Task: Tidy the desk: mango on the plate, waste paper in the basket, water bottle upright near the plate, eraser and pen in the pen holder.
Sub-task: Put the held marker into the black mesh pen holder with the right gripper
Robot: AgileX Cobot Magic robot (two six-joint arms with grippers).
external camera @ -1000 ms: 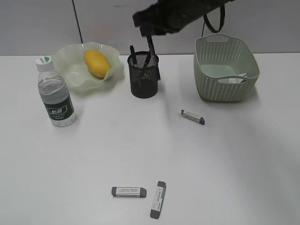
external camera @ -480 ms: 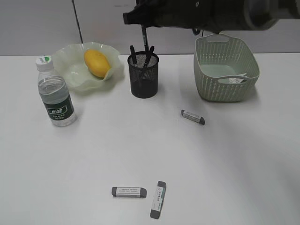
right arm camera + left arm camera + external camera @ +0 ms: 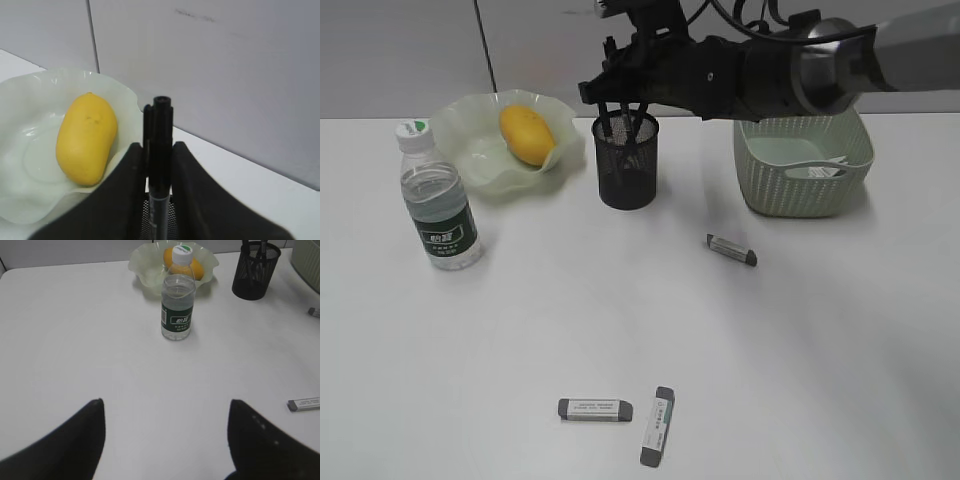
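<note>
My right gripper is shut on a black pen, held upright with its lower end inside the black mesh pen holder, which also holds other pens. The mango lies on the wavy green plate. The water bottle stands upright in front of the plate. White waste paper lies in the green basket. Three grey erasers lie on the desk: one near the basket, two at the front. My left gripper is open and empty above bare desk.
In the left wrist view the bottle stands before the plate and mango, the pen holder at the back right, and an eraser at the right edge. A grey wall runs behind the desk.
My right arm has swung left and come down over the pen holder, lowering the pen into it. Everything else on the desk is unmoved.
</note>
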